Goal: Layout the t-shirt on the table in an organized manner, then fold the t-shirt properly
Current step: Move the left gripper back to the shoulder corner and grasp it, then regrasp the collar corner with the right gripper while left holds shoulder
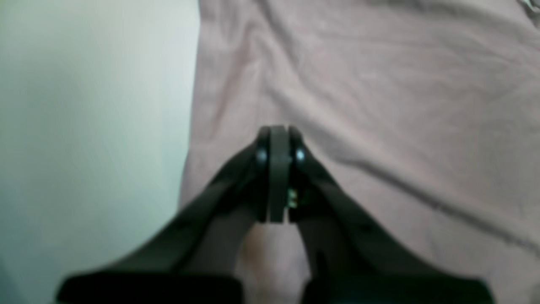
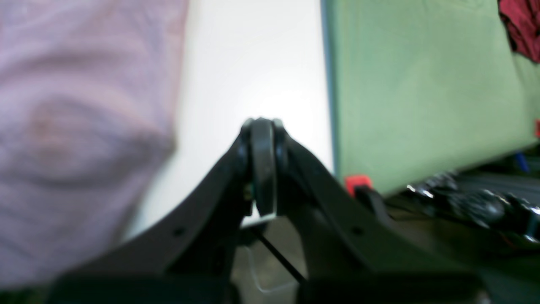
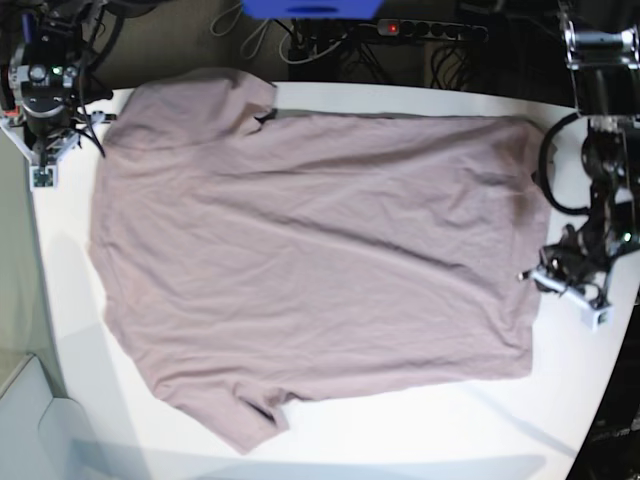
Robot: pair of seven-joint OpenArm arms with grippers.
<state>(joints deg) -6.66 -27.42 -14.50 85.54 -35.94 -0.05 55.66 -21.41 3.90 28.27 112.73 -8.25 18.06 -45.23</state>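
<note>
One t-shirt (image 3: 310, 240) lay spread on one white surface (image 3: 420, 430). Two arms were present, one at each end of the surface, each bearing one claw: the left claw (image 1: 278, 131) and the right claw (image 2: 262, 122). One dark red cloth (image 2: 521, 25) showed beyond the surface edge.

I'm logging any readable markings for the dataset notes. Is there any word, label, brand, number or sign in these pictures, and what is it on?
Readable text: none in any view.
The t-shirt is plain, with no print or visible tag.
The table carries no markings.
The left gripper and right gripper show no lettering; both wrist views are blurred.
The lit red dot on the power strip is a light, not text.
</note>
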